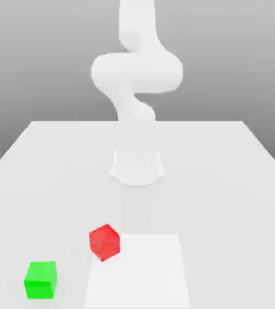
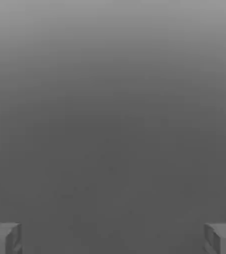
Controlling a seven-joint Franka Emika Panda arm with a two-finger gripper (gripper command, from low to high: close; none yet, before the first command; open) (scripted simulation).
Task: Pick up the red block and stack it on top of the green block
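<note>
Green plastic-looking cube [image 1: 41,281] awaits its topper; small red cube [image 1: 105,242] sits apart, ungrasped (nothing's stacked); white two-finger claw [image 2: 113,239] gapes empty.

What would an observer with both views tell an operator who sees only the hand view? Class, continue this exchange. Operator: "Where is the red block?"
Observer: On the table, at a corner of the white patch in the exterior view.

Operator: My gripper is open and empty. Where is the green block?

Observer: Farther to the exterior view's left than the red block, and nearer that camera.

Operator: Is anything on it?

Observer: No, the green block has a bare top.
</note>
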